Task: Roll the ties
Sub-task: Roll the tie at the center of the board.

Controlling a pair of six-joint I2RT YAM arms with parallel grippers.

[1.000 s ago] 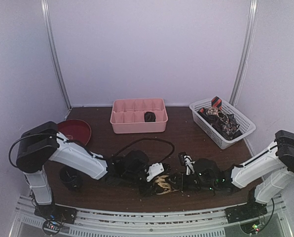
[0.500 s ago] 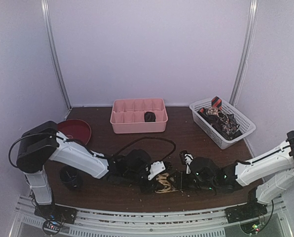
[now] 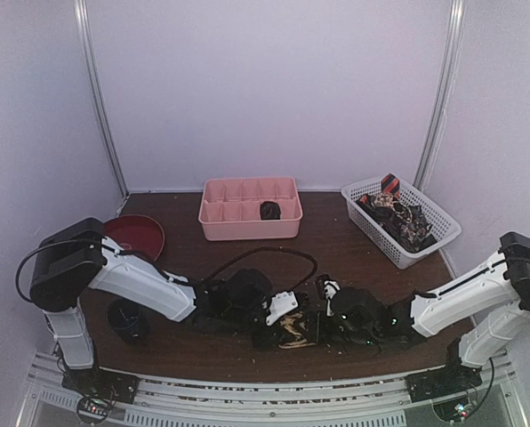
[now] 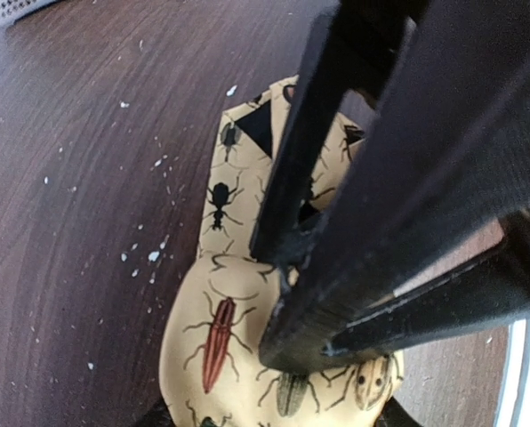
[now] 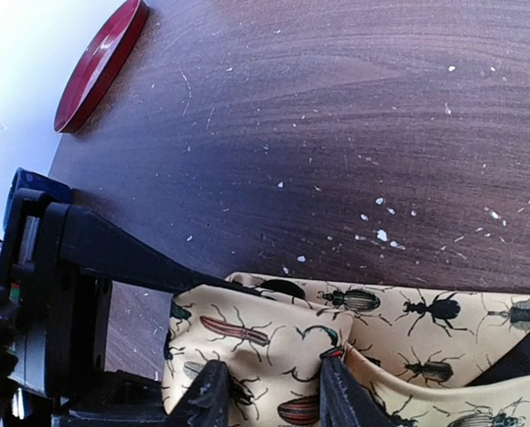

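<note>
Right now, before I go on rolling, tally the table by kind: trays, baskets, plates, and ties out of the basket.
Pink divided tray: 1
White basket: 1, holding a heap of ties too tangled to count
Red plate: 1
Ties out of the basket: 2, the tan beetle-print tie on the table and a dark roll, apparently a tie, in the tray
Total: 5

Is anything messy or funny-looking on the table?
Yes. Small white specks are scattered over the dark table around the yellow bug-print tie, like crumbs or lint. The tie itself is bunched up, not flat.
</note>
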